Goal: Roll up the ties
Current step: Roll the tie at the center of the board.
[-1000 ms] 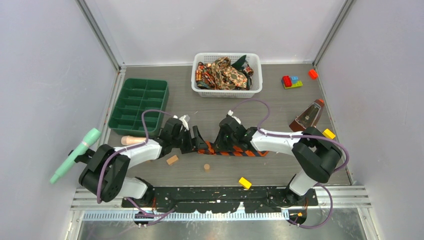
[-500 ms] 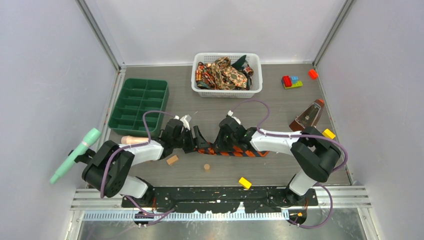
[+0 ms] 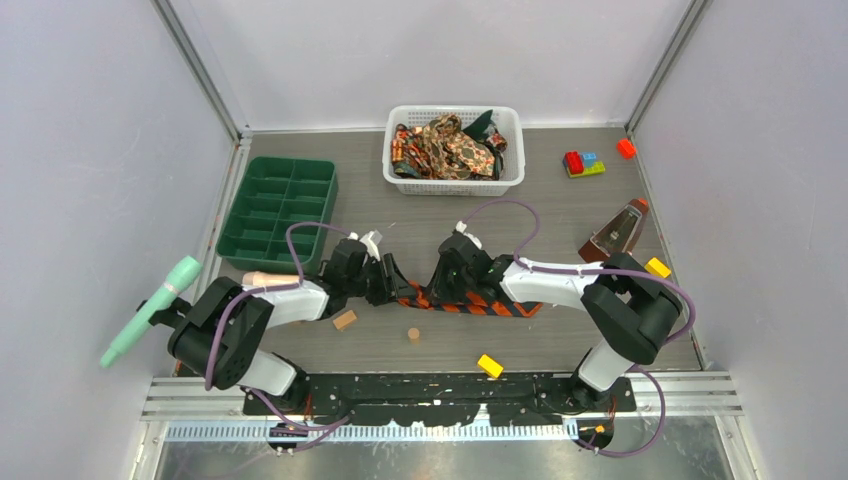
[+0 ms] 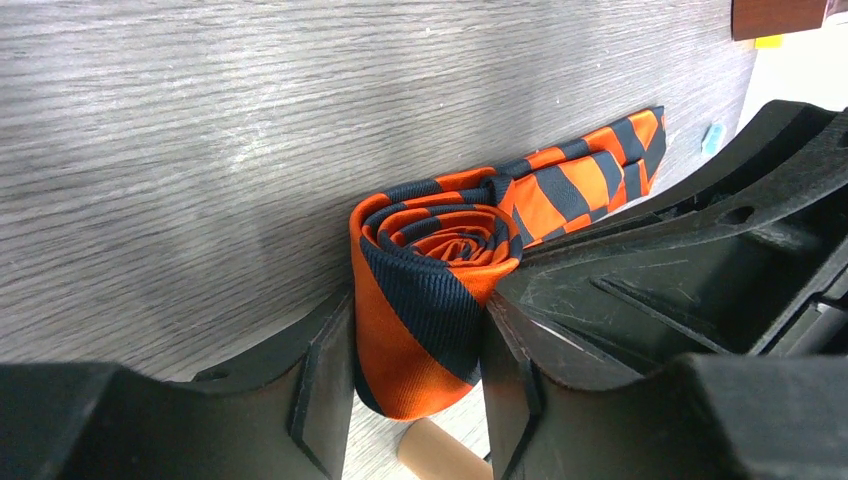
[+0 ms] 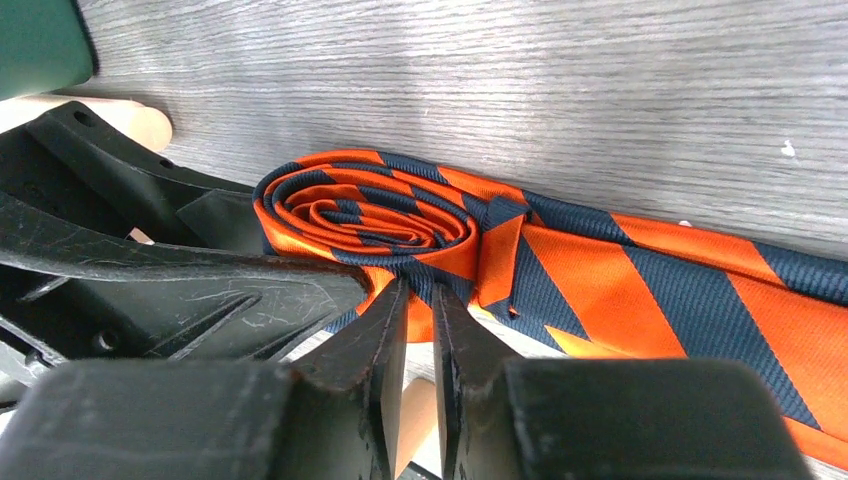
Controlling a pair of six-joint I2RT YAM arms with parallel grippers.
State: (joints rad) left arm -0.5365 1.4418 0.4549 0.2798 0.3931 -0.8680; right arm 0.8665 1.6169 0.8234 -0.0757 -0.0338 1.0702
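Note:
An orange-and-navy striped tie (image 3: 490, 302) lies on the table between the two arms, its left end wound into a roll (image 4: 440, 250). My left gripper (image 4: 418, 320) is shut on that roll, with a pad against each side. The roll (image 5: 370, 215) stands on edge, and the flat remainder (image 5: 680, 290) runs off to the right. The jaws of my right gripper (image 5: 418, 295) are nearly together, pinching the fabric at the roll's outer wrap. In the top view the left gripper (image 3: 393, 283) and right gripper (image 3: 432, 290) meet tip to tip. More patterned ties (image 3: 450, 145) fill the basket.
A white mesh basket (image 3: 453, 186) stands at the back centre and a green divided tray (image 3: 278, 210) at the left. A wooden block (image 3: 345, 320), a small cylinder (image 3: 413, 335) and a yellow brick (image 3: 489, 366) lie nearer. A metronome (image 3: 615, 235) stands to the right.
The left gripper's jaws have closed in around the tie's rolled end. Neither arm has shifted much, and the right gripper keeps its pinch.

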